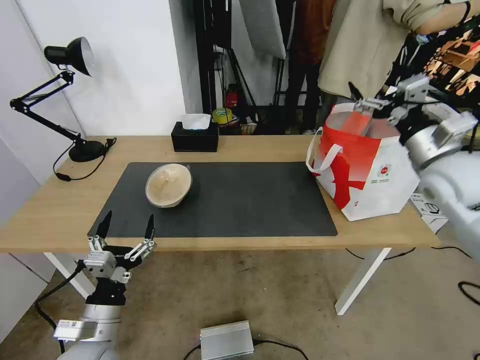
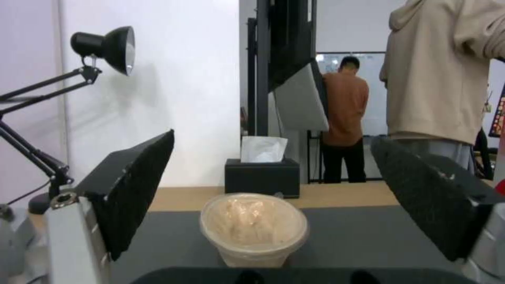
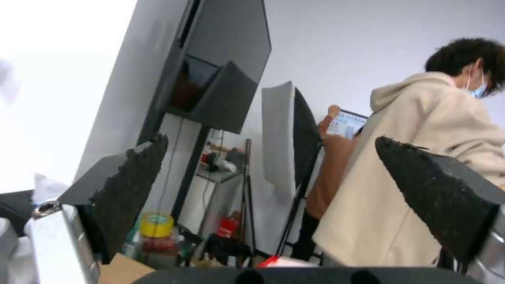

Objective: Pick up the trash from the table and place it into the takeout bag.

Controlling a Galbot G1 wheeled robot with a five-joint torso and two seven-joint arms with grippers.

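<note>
Your left hand (image 1: 126, 223) hovers wide open just off the desk (image 1: 60, 200) edge, facing the beige bowl (image 1: 168, 185) on the mat; your right hand (image 1: 367, 102), empty and open, hangs above the takeout bag (image 1: 372, 175).

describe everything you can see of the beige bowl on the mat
The beige bowl is round and pale tan, plastic by its look, with a translucent lid or film over brownish contents. It sits upright on the dark mat, lid facing up, in front of the open left gripper, which hangs apart at the near table edge.
</note>
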